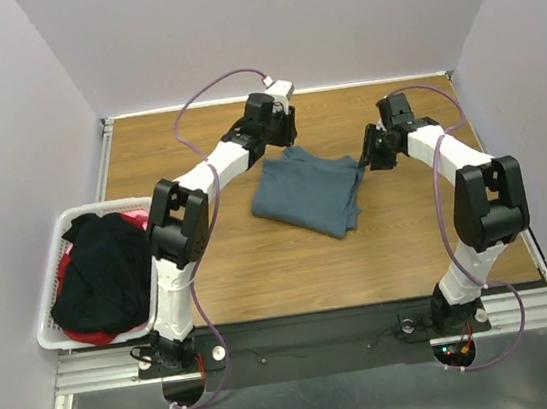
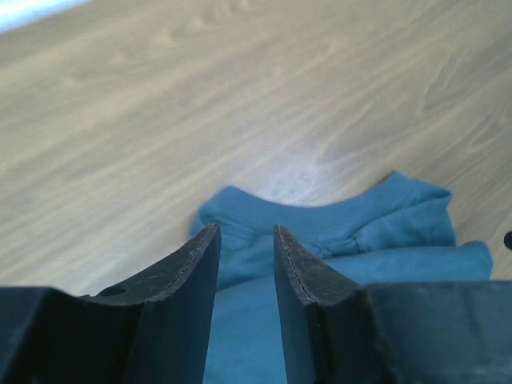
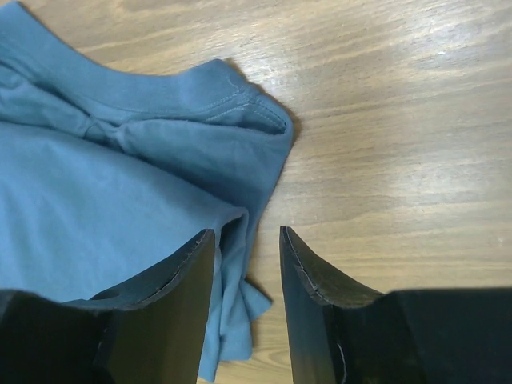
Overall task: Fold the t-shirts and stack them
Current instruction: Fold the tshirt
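Top external view is showing the blue-grey t-shirt (image 1: 307, 192) lying far-centre on the table (image 1: 263, 276), left gripper (image 1: 289, 148) and right gripper (image 1: 365, 160) flanking its far corners, jaws narrowly parted, gripping nothing; both should be pinching corners evenly.

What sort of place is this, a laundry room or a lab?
Likely a robot test booth: blank walls around a wooden table, two robot arms bolted at its edge, a laundry basket.

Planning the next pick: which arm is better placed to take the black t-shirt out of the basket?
Left, probably. The basket holding the black t-shirt sits beside the left arm's base; the right gripper is across the blue-grey t-shirt, on the opposite side.
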